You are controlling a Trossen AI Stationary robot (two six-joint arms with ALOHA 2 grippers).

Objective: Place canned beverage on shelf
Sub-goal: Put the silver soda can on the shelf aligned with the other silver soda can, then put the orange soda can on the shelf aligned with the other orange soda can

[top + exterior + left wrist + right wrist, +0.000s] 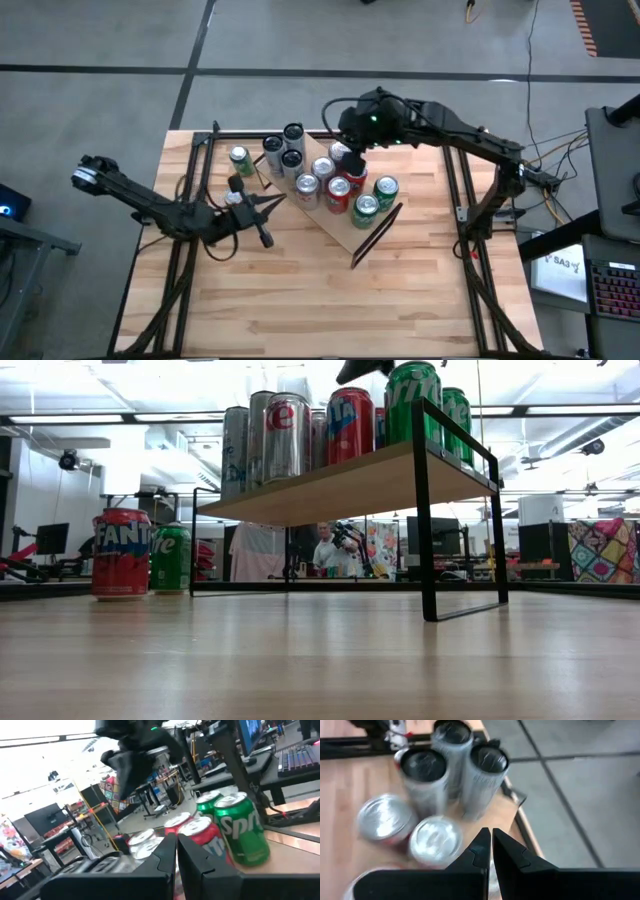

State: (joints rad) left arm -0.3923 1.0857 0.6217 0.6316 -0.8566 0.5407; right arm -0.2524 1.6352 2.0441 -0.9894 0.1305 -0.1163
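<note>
Two cans are still standing off the shelf [352, 218] on the bare worktop [320, 300], and the coming move is turning on where they are lying from each end effector. In the high view the green can [240, 160] is standing upright near the worktop's far left corner, and a second can [237, 187] is sitting just on the near side of it; the low view is showing them side by side as a red Fanta can [121, 553] and a green can [171, 558], both upright, so each long axis is running vertically.

Your left end effector [272, 203] is raised high over the worktop, pinched fully closed and gripping nothing, with its tips aiming toward the shelf. The two loose cans are sitting just beside it, toward the far edge and slightly back along its arm. That makes the left arm clearly the nearer one.

Your right end effector [357, 160] is hovering over the far end of the shelf among the cans already standing there, also closed tight and empty. From it, the loose cans are lying well apart to the left, past the tall slim cans [283, 148].

I judge you are needing the left fingers spread and swung toward the far edge.
</note>
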